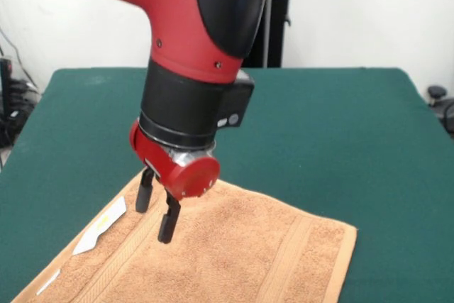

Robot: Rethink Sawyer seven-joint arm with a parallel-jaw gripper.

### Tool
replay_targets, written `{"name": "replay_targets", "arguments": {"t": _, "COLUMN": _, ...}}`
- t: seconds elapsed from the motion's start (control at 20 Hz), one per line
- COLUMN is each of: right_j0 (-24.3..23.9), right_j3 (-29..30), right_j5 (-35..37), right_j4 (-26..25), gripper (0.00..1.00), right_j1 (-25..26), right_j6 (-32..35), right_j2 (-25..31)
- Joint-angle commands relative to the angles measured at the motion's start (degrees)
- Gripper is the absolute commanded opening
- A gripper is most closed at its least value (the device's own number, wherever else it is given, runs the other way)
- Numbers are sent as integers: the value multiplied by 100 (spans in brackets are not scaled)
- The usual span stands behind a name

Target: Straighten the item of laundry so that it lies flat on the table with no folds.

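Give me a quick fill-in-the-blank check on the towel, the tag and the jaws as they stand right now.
1. The orange-tan terry towel lies on the dark ____ felt-topped table.
2. The gripper hangs over the towel with its jaws ____.
3. The flat tag on the towel, beside the gripper, is ____ in colour.

Missing words: green; open; white
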Motion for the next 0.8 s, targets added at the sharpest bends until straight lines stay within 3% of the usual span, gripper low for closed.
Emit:
{"name": "replay_targets", "arguments": {"t": 0.05, "right_j0": 75, "right_j3": 713, "right_j5": -478, "right_j4": -388, "gripper": 100, "right_j1": 245, "right_j6": -41, "right_j2": 703}}
{"name": "replay_targets", "arguments": {"t": 0.35, "right_j0": -73, "right_j3": 1208, "right_j5": -718, "right_j4": -483, "gripper": 100, "right_j1": 171, "right_j6": -186, "right_j2": 880}}
{"name": "replay_targets", "arguments": {"t": 0.8, "right_j0": -194, "right_j3": 1301, "right_j5": -1138, "right_j4": -825, "gripper": 100, "right_j1": 501, "right_j6": -21, "right_j2": 923}}
